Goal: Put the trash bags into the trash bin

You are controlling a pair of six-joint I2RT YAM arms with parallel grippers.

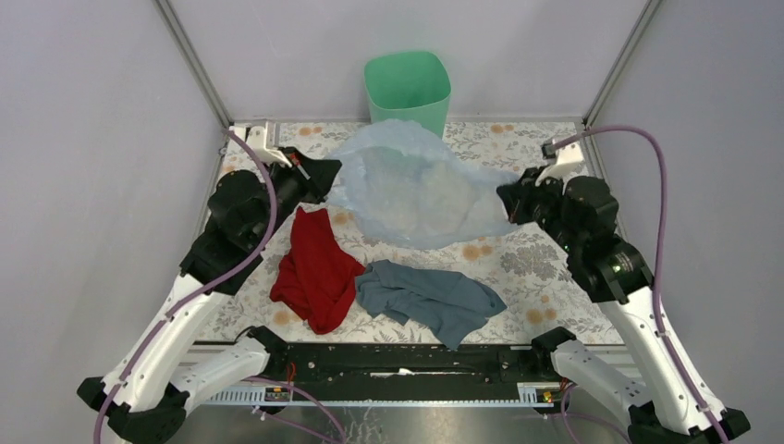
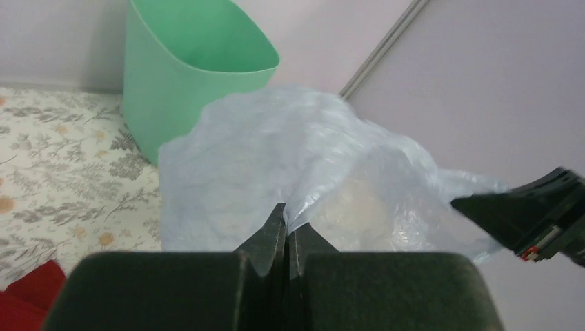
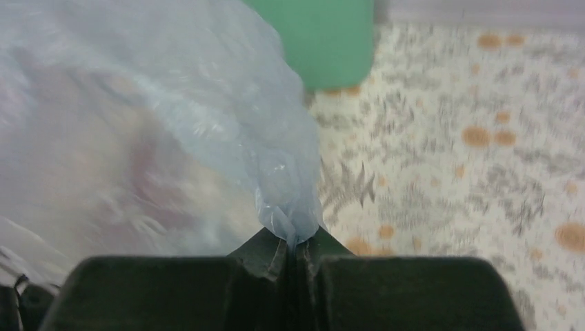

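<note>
The trash bag (image 1: 416, 185) is in the upper middle of the top view, spread out wide and puffed up above the surface (image 1: 536, 259). Its long axis goes from left to right across the frame, and the right end sits a little lower than the left end. The bulging middle part leans toward the top of the frame. There it reaches the front wall of the trash bin (image 1: 407, 88), which stands upright at the far edge with its opening facing up.

The left end effector (image 1: 329, 176) has the left corner of the bag. In the left wrist view its fingers are pressed together on a thin fold of the plastic. The right end effector (image 1: 506, 200) has the right corner. In the right wrist view its fingers are nearly together, with a twisted bunch of plastic pinched between them.

Lower in the frame, a red cloth (image 1: 316, 268) lies crumpled under the left part of the bag. A grey-blue cloth (image 1: 430, 296) lies just beside it, to the right.
</note>
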